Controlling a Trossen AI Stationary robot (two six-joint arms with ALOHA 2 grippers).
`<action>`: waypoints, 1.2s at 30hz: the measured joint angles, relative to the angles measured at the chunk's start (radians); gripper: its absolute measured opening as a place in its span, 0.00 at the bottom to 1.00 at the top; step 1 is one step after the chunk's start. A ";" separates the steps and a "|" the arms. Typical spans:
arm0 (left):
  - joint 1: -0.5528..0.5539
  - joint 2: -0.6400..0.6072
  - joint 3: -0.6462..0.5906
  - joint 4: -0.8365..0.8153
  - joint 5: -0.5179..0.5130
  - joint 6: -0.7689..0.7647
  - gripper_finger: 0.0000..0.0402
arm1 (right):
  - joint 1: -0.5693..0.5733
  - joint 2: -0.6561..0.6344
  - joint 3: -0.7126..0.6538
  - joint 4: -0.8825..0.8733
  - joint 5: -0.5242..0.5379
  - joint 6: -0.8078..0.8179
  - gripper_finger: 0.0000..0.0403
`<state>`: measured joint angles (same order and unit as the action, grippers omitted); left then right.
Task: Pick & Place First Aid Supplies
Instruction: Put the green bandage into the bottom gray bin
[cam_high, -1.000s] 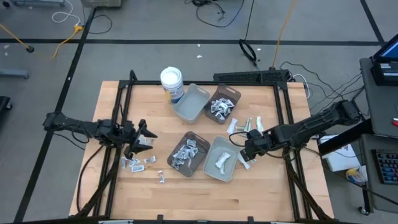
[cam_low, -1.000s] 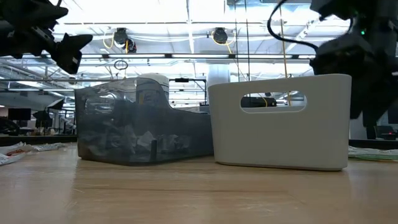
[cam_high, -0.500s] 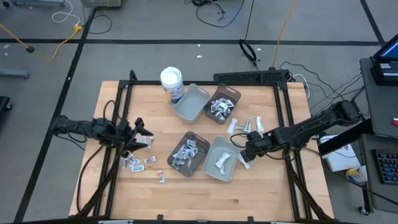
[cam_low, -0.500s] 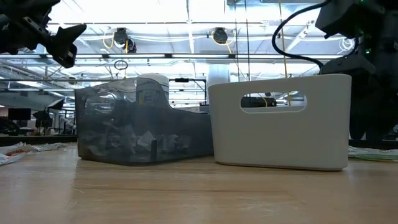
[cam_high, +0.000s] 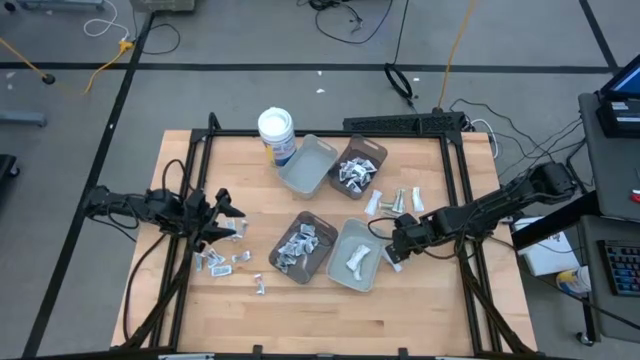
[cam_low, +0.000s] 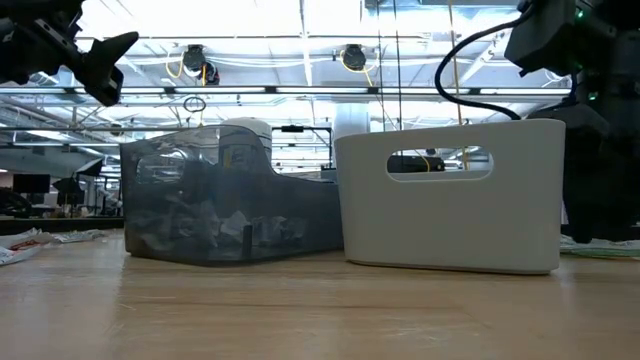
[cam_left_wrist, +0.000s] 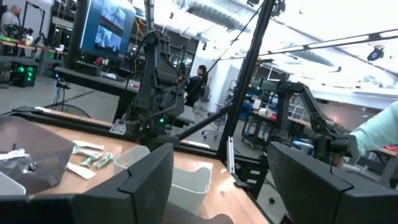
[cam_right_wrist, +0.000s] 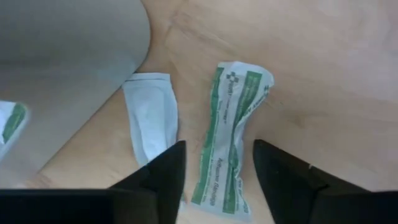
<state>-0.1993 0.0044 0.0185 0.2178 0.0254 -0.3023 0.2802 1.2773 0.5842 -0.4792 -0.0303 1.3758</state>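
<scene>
From above, the right claw (cam_high: 392, 252) sits low by the grey tray (cam_high: 356, 256), the left claw (cam_high: 226, 218) parked open and empty over loose packets (cam_high: 222, 260) on the tabletop (cam_high: 420, 300). Through the right wrist, fingers (cam_right_wrist: 158, 171) straddle a green-printed packet (cam_right_wrist: 229, 130) without pinching it yet; a white packet (cam_right_wrist: 150, 115) just beside could get nipped too, or the flat one slip.

overhead, table-level, two close wrist cameras

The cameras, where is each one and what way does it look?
High view: above, looking straight down on the wooden table; both arms show.
Low view: at table height, looking across past the pale grey tray.
Left wrist view: on the raised left arm, looking over the table; its open left gripper shows.
Right wrist view: looking down past the right gripper, astride a green-printed packet.
Shared: high and low both see that tray.
</scene>
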 joint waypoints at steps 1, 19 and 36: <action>0.000 0.000 0.000 -0.001 0.000 -0.005 0.66 | 0.000 0.000 0.000 -0.002 0.000 0.000 0.41; 0.000 0.002 0.000 -0.005 0.000 -0.020 0.66 | 0.003 -0.160 -0.002 -0.160 -0.051 -0.156 0.00; 0.000 0.002 0.000 -0.005 0.000 -0.020 0.66 | 0.003 -0.334 0.134 -0.528 -0.052 -0.157 0.00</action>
<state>-0.1993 0.0063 0.0185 0.2127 0.0250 -0.3218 0.2829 0.9436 0.7187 -1.0077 -0.0825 1.2184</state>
